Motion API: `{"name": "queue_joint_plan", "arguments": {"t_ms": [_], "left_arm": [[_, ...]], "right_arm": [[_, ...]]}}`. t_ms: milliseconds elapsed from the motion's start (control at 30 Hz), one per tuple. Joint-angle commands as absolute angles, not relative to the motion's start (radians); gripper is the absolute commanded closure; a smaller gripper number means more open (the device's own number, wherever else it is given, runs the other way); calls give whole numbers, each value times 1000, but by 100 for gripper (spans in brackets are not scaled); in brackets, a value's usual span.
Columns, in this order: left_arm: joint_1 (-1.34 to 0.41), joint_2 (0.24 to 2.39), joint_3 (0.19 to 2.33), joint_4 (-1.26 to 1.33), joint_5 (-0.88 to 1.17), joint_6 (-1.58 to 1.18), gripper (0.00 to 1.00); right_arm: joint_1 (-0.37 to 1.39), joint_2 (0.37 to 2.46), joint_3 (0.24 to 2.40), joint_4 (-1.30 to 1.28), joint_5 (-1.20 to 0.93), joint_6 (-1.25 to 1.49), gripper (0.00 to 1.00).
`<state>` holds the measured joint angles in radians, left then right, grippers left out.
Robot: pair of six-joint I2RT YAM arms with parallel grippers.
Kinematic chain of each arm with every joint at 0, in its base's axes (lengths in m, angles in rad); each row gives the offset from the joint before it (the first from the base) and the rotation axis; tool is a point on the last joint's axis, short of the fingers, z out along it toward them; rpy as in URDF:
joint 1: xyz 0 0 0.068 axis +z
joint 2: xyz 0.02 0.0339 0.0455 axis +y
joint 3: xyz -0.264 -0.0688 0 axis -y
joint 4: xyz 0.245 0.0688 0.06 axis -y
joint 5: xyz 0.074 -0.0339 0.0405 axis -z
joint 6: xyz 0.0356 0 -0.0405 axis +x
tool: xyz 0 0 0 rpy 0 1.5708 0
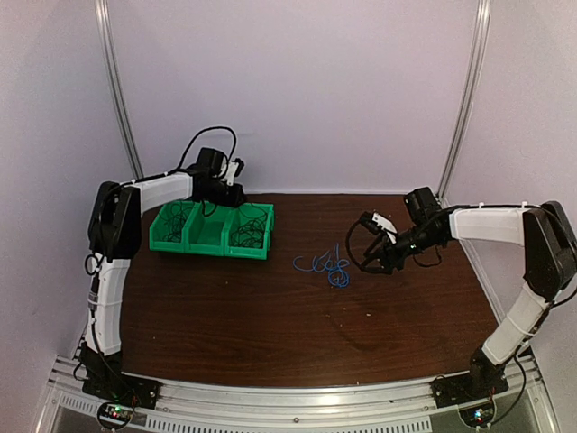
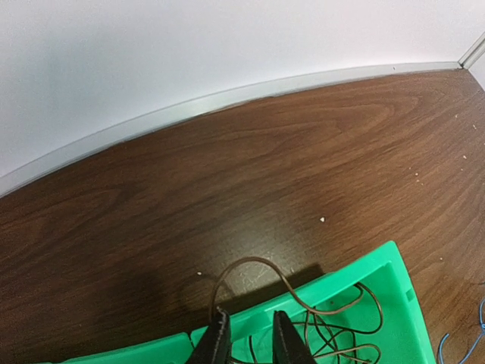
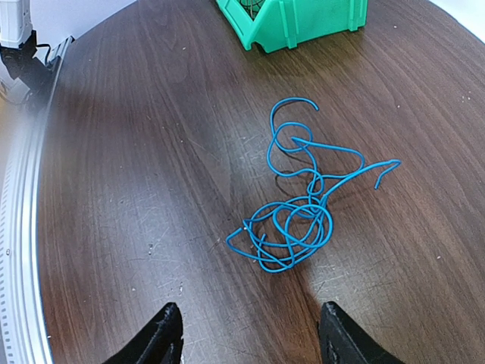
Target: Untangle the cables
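Observation:
A tangled blue cable (image 1: 329, 266) lies on the brown table, also in the right wrist view (image 3: 299, 220). My right gripper (image 1: 371, 260) hovers just right of it, jaws partly open and empty (image 3: 250, 318). My left gripper (image 1: 232, 189) is over the right compartment of a green bin (image 1: 212, 236). In the left wrist view its jaws (image 2: 248, 326) stand slightly apart with nothing between them. A thin brown wire (image 2: 258, 265) arcs from beside the left finger (image 2: 216, 341) over the bin's back rim (image 2: 356, 277) into a brown wire tangle (image 2: 341, 337) inside.
The green bin has three compartments; the left one (image 1: 176, 221) and right one (image 1: 252, 225) hold dark wires. The bin's corner shows in the right wrist view (image 3: 303, 19). A metal rail (image 2: 227, 98) edges the table at the back wall.

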<state>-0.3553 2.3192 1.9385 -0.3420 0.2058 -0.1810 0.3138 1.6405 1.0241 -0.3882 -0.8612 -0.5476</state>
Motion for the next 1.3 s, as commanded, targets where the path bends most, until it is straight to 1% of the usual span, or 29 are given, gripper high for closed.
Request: {"name": "queue_joint_plan", "arguments": {"t_ms": [0,67,167,400,500,533,567,600,633,700,900,1067,1200,1267], "left_arm": [[-351,2335,1961,-297,196,-172,84],[-351,2330,1955,-296,206,-175,92],[-353,2295,1916,-275,224,-183,100],[-353,2161,1768,-191,237,-201,100],[-353,2133,1749,-186,208,-206,100],[-353,2135,1755,-193,185,-205,96],[-352,2137,1762,-196,165,-206,83],[-351,2142,1768,-196,150,-206,74],[-351,2150,1777,-197,140,-203,68],[-351,2174,1814,-209,134,-203,62],[-344,2290,1950,-284,138,-197,55],[-339,2330,1984,-311,186,-182,53],[-339,2350,1990,-326,188,-168,54],[-336,2357,1989,-325,192,-165,58]], "right_arm": [[308,1649,1051,-399,-850,-555,38],[308,1649,1051,-399,-850,-555,38],[308,1649,1049,-399,-849,-557,38],[308,1660,1052,-402,-853,-561,38],[308,1665,1055,-405,-856,-563,38],[309,1669,1056,-406,-857,-564,38],[308,1670,1058,-410,-857,-566,38],[308,1672,1059,-413,-857,-569,38],[309,1672,1061,-417,-858,-570,38],[308,1673,1062,-417,-858,-572,38],[308,1666,1062,-420,-853,-571,38],[308,1662,1060,-421,-849,-571,38],[308,1670,1061,-421,-850,-571,38],[307,1675,1063,-422,-850,-571,38]]}}
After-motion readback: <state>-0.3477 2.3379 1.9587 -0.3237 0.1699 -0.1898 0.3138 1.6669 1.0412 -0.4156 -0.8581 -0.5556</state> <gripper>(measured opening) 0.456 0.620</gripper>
